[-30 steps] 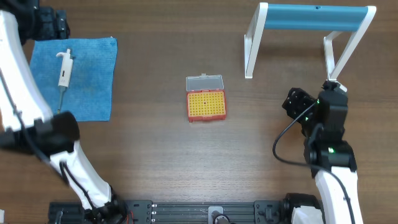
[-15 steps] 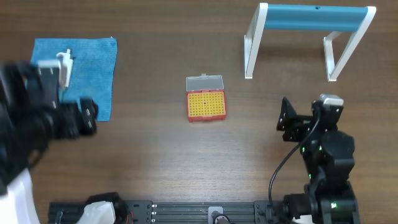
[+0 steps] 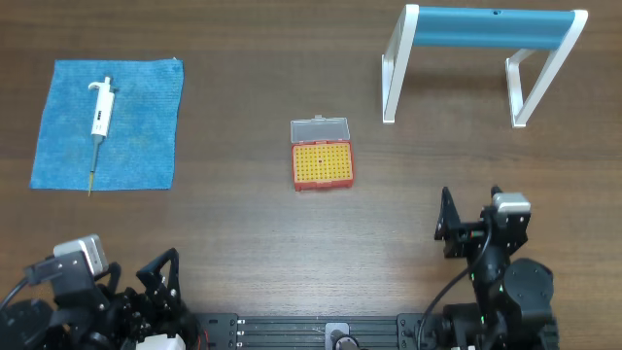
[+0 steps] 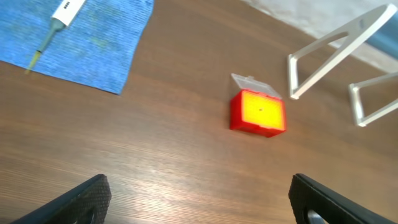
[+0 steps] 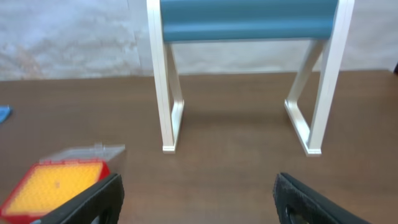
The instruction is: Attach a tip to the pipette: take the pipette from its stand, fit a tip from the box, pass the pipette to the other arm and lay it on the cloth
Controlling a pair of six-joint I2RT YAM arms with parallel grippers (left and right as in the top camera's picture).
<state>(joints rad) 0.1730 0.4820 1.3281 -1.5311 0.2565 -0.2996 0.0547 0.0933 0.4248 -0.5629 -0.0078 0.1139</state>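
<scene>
Black left end effector (image 4: 199,202) at 7 o'clock, fingers spread, gripping nothing. Right end effector (image 5: 198,199) at 5 o'clock, likewise released. Tip box (image 3: 322,163) mid-tabletop (image 3: 243,243), lid flipped back, yellow rack of tips inside; gaps too small to tell. Pipette (image 3: 100,109), tip fitted, lay on blue cloth (image 3: 146,141) at 10 o'clock. Stand (image 3: 486,26) at 2 o'clock carried no pipette. Task judged complete.

Left claw (image 3: 163,274) and right claw (image 3: 447,224) retreated to base.

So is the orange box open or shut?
Open. The tip box has its clear lid flipped back, leaving its yellow inside uncovered.
</scene>
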